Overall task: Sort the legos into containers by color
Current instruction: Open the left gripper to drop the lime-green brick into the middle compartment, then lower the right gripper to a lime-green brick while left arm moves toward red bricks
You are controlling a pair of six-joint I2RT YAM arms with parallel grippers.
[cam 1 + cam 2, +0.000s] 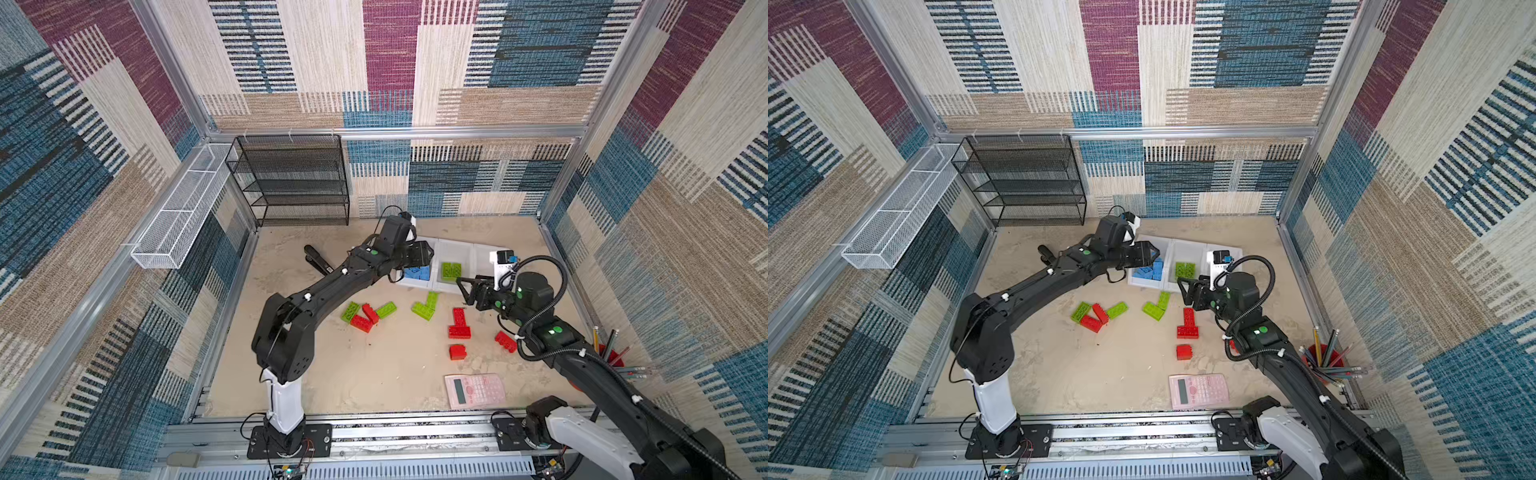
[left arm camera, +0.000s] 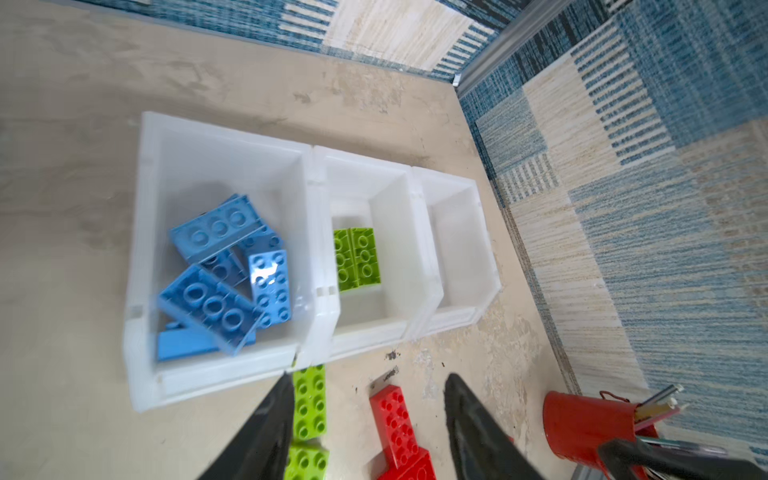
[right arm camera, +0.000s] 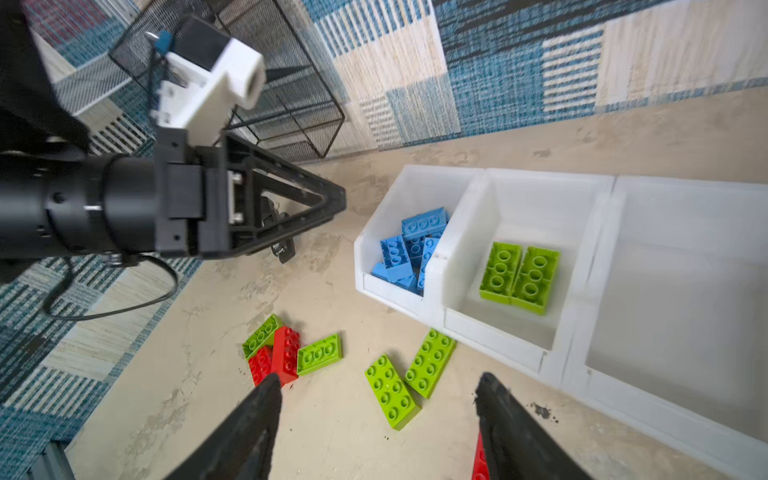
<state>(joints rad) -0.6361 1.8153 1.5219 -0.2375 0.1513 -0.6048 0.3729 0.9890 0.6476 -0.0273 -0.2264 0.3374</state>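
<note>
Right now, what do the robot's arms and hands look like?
The left arm and right arm are black jointed tubes on white lower sections, marked with green dots. A ribbed black hose loops along the right arm. The left hand and right hand each have two black tapering fingers, with a white camera block at the wrist.

Three containers (image 2: pixel 312 154) sitting in a row on the counter (image 2: pixel 75 174), just ahead of the left pincer (image 2: pixel 370 379). Legos (image 2: pixel 216 299) lying heaped in the one nearest it, two in the middle one; loose legos (image 3: pixel 390 390) lying before the right pincer (image 3: pixel 379 376).
</note>
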